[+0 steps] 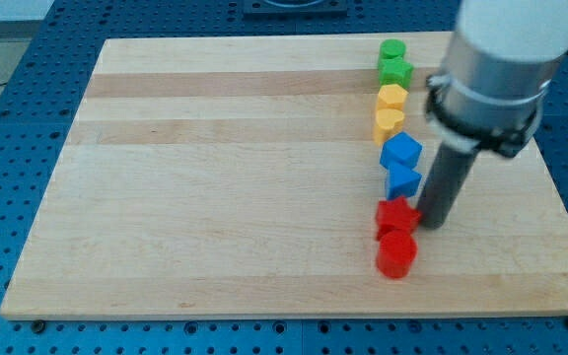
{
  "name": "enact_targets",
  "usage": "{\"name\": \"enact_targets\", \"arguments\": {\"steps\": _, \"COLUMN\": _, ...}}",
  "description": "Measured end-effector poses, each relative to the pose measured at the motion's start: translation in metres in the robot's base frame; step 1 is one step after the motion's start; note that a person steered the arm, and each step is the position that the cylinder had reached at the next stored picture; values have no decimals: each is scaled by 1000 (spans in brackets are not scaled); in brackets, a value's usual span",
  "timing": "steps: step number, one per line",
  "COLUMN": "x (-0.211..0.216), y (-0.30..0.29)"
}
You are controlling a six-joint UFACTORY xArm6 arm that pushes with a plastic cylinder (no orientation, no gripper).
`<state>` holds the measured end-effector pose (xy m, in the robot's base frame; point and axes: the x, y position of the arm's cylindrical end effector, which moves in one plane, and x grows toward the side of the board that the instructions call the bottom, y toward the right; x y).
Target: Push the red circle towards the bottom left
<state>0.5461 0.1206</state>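
Red circle [396, 254] lies on the wooden board [215, 177] near the view's bottom edge, just below and to the view's left of my tip [432, 225]. My tip is a bare rod end with nothing to open or close and it holds nothing; it rests on the board surface, apart from the red circle by a small gap. Immediately to the view's left of my tip sits a red star-like block [396, 214], close to or touching the rod; contact cannot be confirmed. Above that, up and to the left of my tip, stand a blue block [403, 180] and a second blue block [400, 151]. Further toward the view's top from my tip are a yellow heart-like block [389, 124], a yellow block [392, 97], a green block [395, 71] and another green block [392, 49]. All eight blocks form one column running top to bottom, to the view's left of my tip. The board rests on a blue perforated table [8, 118].
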Motion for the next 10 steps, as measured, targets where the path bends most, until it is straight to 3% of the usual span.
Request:
{"name": "enact_targets", "arguments": {"steps": 1, "x": 33, "y": -18}}
{"name": "enact_targets", "arguments": {"steps": 2, "x": 31, "y": 58}}
{"name": "enact_targets", "arguments": {"steps": 3, "x": 69, "y": 83}}
{"name": "enact_targets", "arguments": {"steps": 5, "x": 73, "y": 69}}
{"name": "enact_targets", "arguments": {"steps": 8, "x": 72, "y": 18}}
{"name": "enact_targets", "arguments": {"steps": 10, "x": 72, "y": -119}}
